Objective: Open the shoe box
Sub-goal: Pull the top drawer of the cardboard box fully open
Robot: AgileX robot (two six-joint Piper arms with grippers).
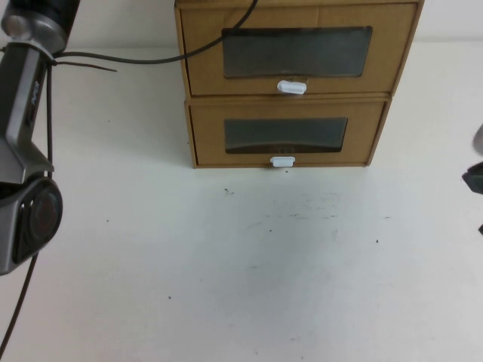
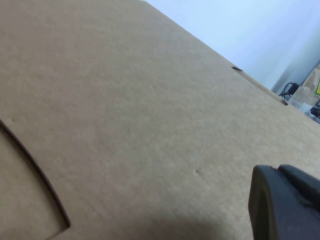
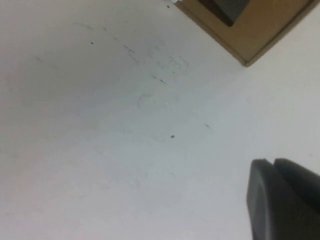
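Left hand (image 2: 276,175) closed, hard by cardboard of stacked shoe boxes (image 1: 339,102). Right hand (image 3: 274,167) closed over table (image 3: 100,150), right of them; both boxes shut, contents unreadable through windows (image 1: 296,51). White pulls (image 1: 291,87) seen whole from high only.

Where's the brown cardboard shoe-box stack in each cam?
High view: brown cardboard shoe-box stack, top centre, drawers shut.
Left wrist view: its cardboard fills the picture beside the left claw.
Right wrist view: one bottom corner on the white table, apart from the shut right claw.
Shared landmark: lower drawer's dark window, high and right wrist views.
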